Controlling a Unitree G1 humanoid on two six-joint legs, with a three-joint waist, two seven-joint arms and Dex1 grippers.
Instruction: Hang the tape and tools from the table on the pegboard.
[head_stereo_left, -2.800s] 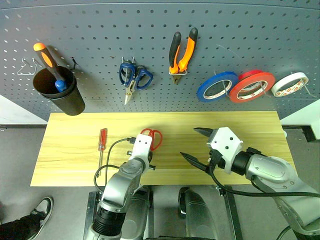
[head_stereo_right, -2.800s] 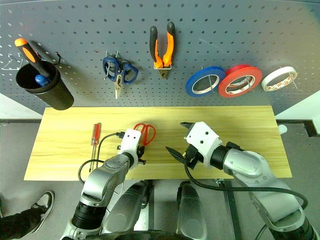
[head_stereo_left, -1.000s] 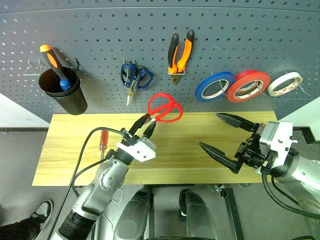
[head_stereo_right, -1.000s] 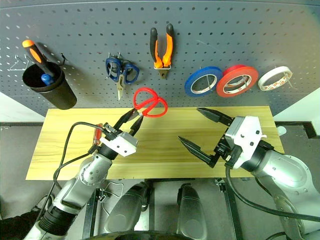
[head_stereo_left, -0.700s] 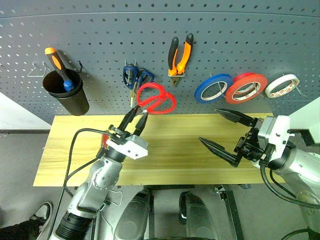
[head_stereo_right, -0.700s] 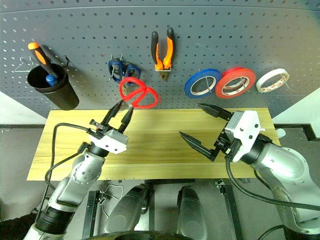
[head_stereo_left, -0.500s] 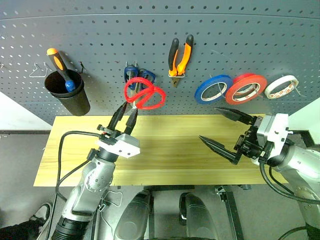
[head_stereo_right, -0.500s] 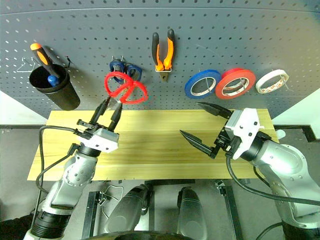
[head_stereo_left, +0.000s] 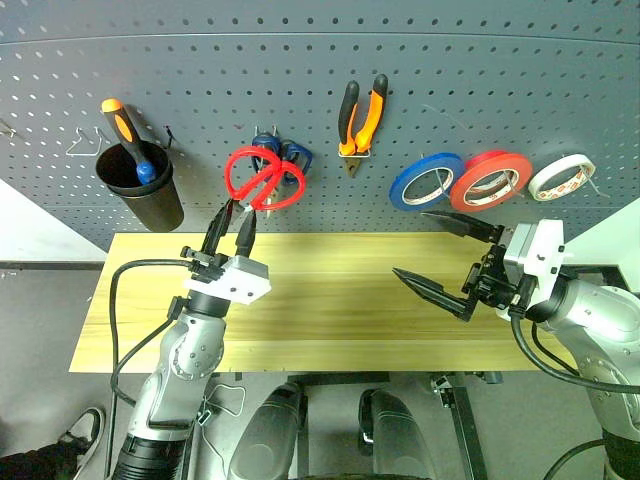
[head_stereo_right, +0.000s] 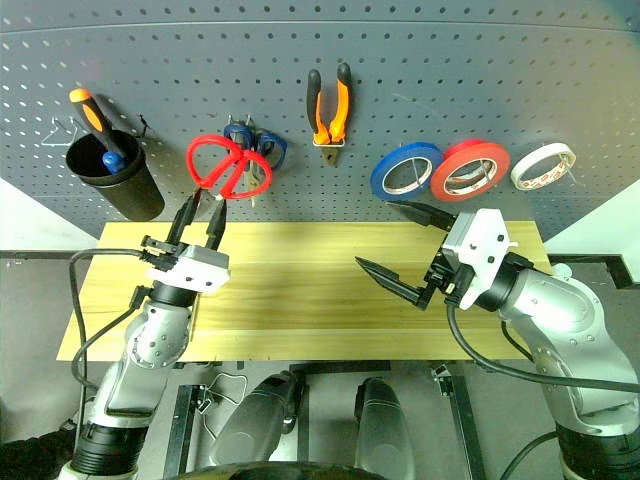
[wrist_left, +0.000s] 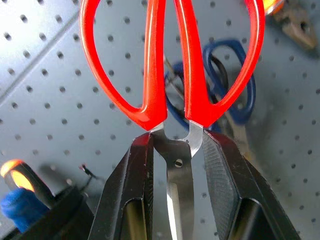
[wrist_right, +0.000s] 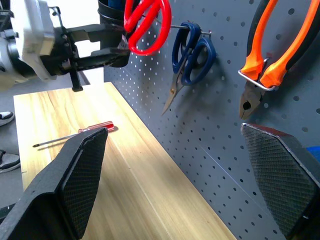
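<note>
Looks like a workshop corner: a grey pegboard (head_stereo_left: 200, 60) at the far side with hooks holding pliers (head_stereo_left: 360, 115), blue scissors (head_stereo_right: 262, 150), tape rolls (head_stereo_left: 490, 178) and a black cup (head_stereo_left: 145, 190) of screwdrivers, plus a wooden tabletop (head_stereo_left: 340, 300) in front.

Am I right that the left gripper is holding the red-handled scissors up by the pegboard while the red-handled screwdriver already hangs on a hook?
Not quite. The left gripper does hold the red-handled scissors up by the pegboard, but the red-handled screwdriver is not hung yet: it lies on the table, as the right wrist view shows.
</note>
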